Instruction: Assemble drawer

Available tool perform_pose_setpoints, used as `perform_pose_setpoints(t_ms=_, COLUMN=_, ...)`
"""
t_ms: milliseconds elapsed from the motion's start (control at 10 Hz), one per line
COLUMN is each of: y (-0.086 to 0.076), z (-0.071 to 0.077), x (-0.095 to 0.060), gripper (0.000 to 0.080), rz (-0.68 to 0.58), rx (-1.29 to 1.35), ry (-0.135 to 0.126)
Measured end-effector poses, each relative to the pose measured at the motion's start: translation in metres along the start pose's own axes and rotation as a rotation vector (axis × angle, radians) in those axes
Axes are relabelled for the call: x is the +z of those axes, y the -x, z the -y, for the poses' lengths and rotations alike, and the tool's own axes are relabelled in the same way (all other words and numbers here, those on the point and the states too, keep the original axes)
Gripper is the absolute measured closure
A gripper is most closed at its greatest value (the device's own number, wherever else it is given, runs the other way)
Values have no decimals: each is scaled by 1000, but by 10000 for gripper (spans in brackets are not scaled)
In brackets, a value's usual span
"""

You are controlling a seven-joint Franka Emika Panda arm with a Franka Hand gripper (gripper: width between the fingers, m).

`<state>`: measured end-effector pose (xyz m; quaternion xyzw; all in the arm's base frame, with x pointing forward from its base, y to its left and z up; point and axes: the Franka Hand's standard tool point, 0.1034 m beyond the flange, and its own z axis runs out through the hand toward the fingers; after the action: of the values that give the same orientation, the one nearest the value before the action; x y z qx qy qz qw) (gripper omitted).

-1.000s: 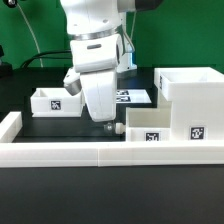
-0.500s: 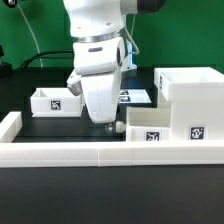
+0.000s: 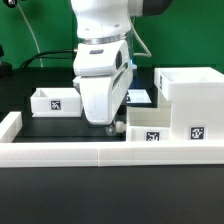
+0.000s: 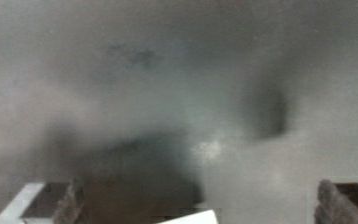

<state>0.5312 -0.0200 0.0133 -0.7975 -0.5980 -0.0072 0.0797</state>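
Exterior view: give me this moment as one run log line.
hand: open, holding nothing | position: low beside front tray | front tray: by housing | second tray: apart, exterior view's left

White arm (image 3: 100, 20), gripper (image 3: 107, 125), grey band (image 3: 97, 44), blk cable (image 3: 139, 48)

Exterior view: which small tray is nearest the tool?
The tray beside the tall housing; the tool hangs at its corner, while the other tray sits apart.

On my wrist camera I see mostly a blurred grey surface (image 4: 158, 70), nothing sharp in it. The two fingers (image 4: 51, 202) of the gripper (image 4: 197, 203) stand far apart. Between them shows a small white corner (image 4: 195, 217); I cannot tell what it belongs to.
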Motion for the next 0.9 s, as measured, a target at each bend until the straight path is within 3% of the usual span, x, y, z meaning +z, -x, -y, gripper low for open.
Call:
perform_pose_setpoints(t_ms=200, y=28, z=2, x=-2, gripper=150, rz=13, rx=-55, ry=-58)
perform_pose_setpoints(t_ms=700, y=28, z=2, x=-1, gripper=150, rz=11, rx=-67, ry=-55)
perform_pose_setpoints(t_ms=900, y=28, z=-11, x=-6, gripper=150, rz=0, rx=-233, ry=-55)
